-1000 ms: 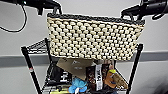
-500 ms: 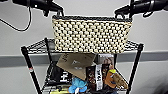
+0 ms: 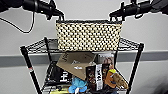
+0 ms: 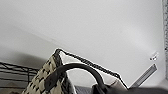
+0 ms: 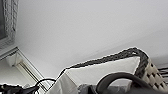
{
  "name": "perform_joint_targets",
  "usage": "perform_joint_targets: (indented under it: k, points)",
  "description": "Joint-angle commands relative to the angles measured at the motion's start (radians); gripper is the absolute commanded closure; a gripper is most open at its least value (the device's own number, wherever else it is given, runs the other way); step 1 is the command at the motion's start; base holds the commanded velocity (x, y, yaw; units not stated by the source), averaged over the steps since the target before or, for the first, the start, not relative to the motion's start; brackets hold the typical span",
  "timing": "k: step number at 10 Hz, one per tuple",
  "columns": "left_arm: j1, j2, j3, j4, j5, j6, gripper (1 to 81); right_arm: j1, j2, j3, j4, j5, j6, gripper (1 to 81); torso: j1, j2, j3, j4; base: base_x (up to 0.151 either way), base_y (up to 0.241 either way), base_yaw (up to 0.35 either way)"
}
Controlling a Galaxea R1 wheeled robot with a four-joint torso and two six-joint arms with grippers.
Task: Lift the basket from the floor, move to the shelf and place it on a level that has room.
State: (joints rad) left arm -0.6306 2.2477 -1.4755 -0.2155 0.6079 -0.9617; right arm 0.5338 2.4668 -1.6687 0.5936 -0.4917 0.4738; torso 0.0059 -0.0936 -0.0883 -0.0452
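1. High at the left of the head view, the left gripper reaches in from the picture's left and meets the basket at its left end; its fingers are closed on the black loop handle there, which the left wrist view shows arching over the dark braided rim.
2. Below it, the shelf shows its front left post, black with a red mark, and the left part of the level, bare wire grid between that post and the basket's left side.
3. At the middle, the basket is upright and level, its checkered wall facing the camera, its bottom at the height of the top grid; whether it rests on the wire or hangs just above I cannot tell.
4. Under the level, the next tier is crowded: a tilted brown cardboard box leans just below the basket, with a dark printed box beside it, a blue plush toy lower down, and an orange-brown plush toy towards the right.
5. To the right, the level again shows bare grid up to the front right post.
6. At the upper right, the right gripper has its fingers closed on the other loop handle, beside the pale lining.
7. Behind everything stands a plain pale wall.
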Motion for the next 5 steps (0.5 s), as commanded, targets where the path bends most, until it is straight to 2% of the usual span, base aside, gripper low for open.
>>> perform_joint_targets:
  k: [1,5]
  points:
    - [-0.129,0.095,-0.132,0.064,-0.057,0.032,81.1,0.145,0.085,-0.149,-0.02,0.064,-0.08,81.1,0.0,0.0,0.0,0.0,0.0,0.0,0.0]
    - [-0.071,0.171,-0.282,0.07,-0.057,0.075,81.1,0.088,0.118,-0.3,-0.02,0.062,-0.148,81.1,0.001,0.0,0.0,0.0,0.0,0.0,0.0]
